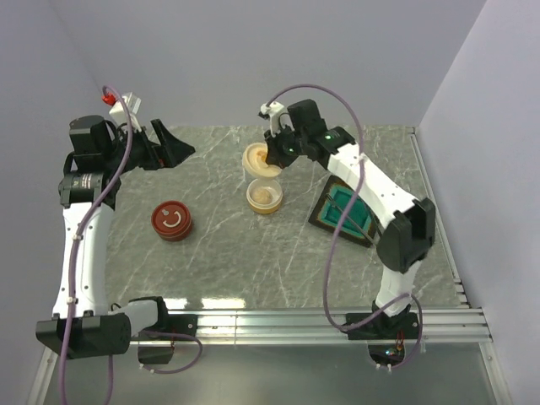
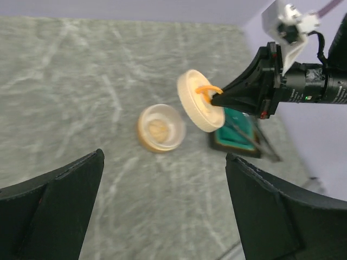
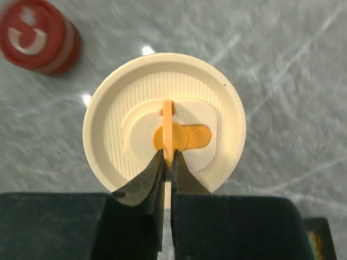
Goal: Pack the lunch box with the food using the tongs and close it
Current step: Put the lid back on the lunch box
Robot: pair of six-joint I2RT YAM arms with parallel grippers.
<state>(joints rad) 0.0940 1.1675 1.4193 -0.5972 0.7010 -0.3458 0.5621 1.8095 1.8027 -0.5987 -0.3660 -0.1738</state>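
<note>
A grey, white-veined marble-look desk (image 1: 219,253) sits in a booth of plain pale lavender walls (image 1: 253,51), with a ribbed metal rail (image 1: 337,319) along its near edge. Near the middle of the desk stands an open round cream tub (image 1: 264,196) holding the food (image 2: 158,129), a few tan pieces, blurred in the left wrist view. Just at the tub's 12 o'clock, the right hand (image 3: 168,162) is pinched tight on a thin orange tab (image 3: 168,122) standing up from the middle of a ribbed cream lid (image 3: 119,124). The left wrist view shows this lid lifted and tilted on edge. At the tub's 3 o'clock lies a flat green tray with a dark rim (image 1: 344,213). Thin tongs (image 2: 260,145) appear to lie across it, though they are too blurred to be sure. At the tub's 8 o'clock stands a closed red tub (image 1: 172,220), its lid printed with a white curved mark like a smile. The left hand (image 1: 173,145) hovers over the desk at 10 o'clock, its fingers spread wide with nothing between them.
</note>
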